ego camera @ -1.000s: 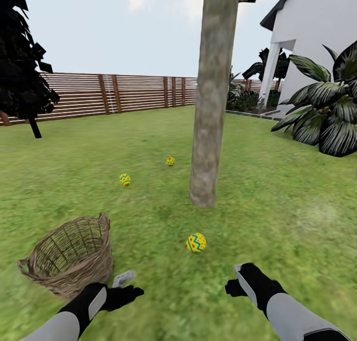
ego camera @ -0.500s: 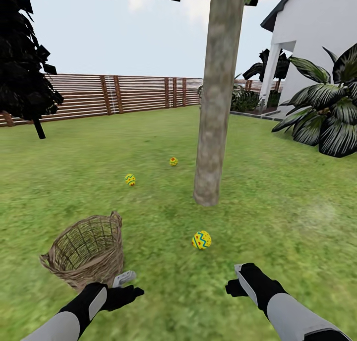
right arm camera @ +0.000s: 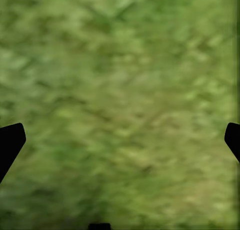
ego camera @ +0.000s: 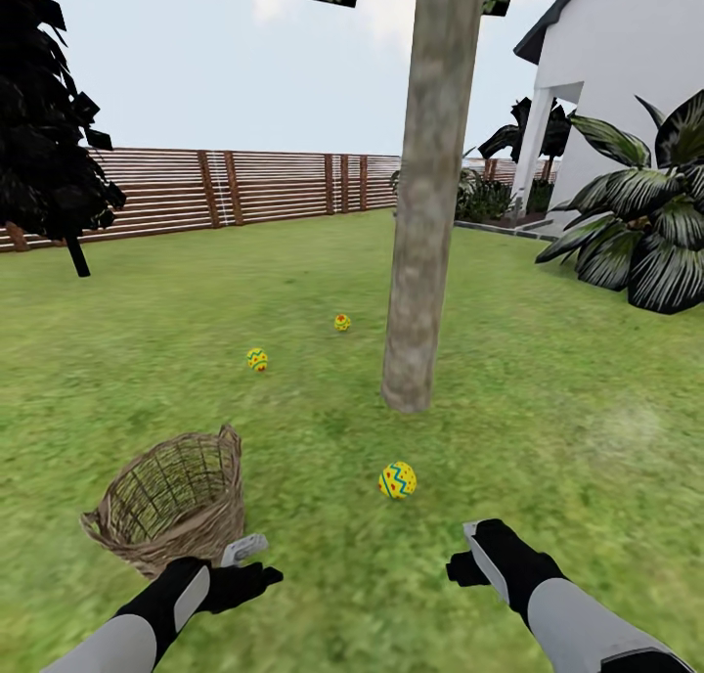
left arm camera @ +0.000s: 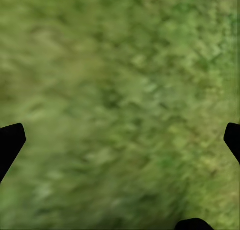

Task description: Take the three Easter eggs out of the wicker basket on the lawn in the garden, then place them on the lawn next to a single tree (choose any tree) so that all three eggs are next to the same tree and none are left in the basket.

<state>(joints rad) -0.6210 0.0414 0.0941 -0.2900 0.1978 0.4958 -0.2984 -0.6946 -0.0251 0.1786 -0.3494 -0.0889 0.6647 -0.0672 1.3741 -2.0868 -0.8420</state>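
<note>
Both black grippers, left (ego camera: 256, 577) and right (ego camera: 460, 567), hang spread wide and empty over the patchy green lawn (ego camera: 548, 438), the upright brown wicker basket (ego camera: 171, 502) just beside the left one, three yellow patterned eggs (ego camera: 397, 479) (ego camera: 257, 359) (ego camera: 341, 322) scattered around the grey-brown tree trunk (ego camera: 420, 252).

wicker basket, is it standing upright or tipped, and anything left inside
Upright: the wicker basket stands on the lawn, mouth facing up. Its visible inside shows only weave; three Easter eggs lie on the grass.
</note>
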